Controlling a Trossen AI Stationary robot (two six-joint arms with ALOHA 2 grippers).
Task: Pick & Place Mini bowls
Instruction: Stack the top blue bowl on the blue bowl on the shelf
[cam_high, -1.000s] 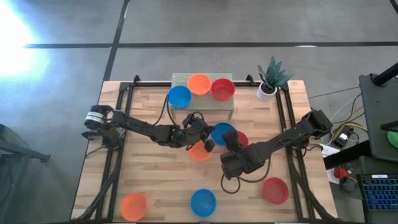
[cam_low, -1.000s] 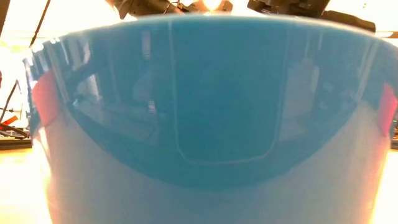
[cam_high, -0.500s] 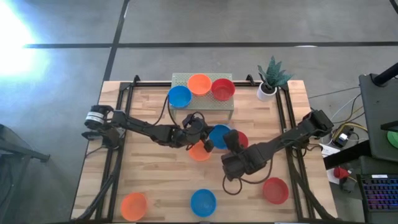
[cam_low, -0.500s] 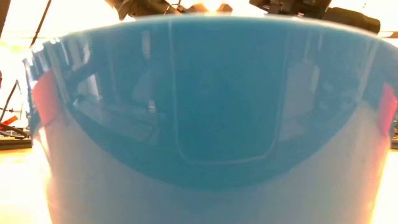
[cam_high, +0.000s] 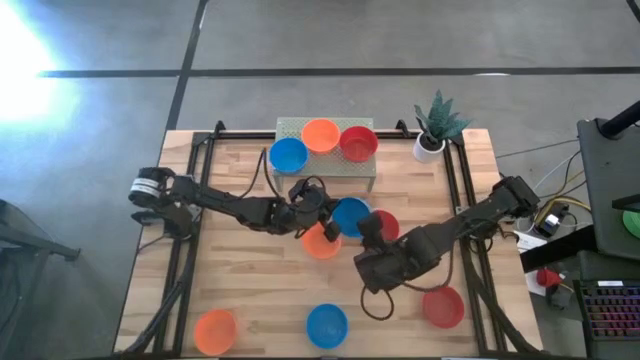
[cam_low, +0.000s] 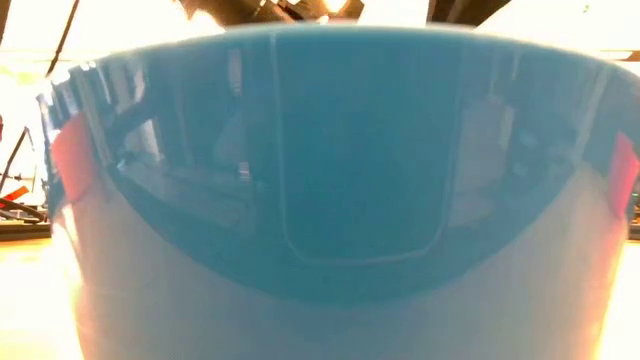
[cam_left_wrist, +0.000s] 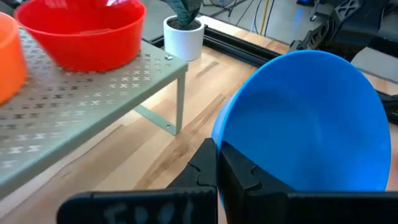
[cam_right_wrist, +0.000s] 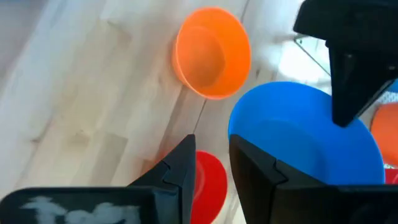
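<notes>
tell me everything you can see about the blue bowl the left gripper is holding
The blue bowl is small, round, plain glossy plastic with a smooth, empty inside. The left gripper is shut on its rim, holding it tipped on edge near the table's middle, beside the perforated shelf. The right gripper, open, sits just next to it, not gripping.

Blue bowl, red bowl, green perforated shelf.

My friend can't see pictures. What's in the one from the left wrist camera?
The left arm's dark fingers are pinched shut on the rim of a blue mini bowl, holding it tilted above the wooden table. Beside it, a red mini bowl sits on a pale green perforated shelf, with a small white plant pot behind.
</notes>
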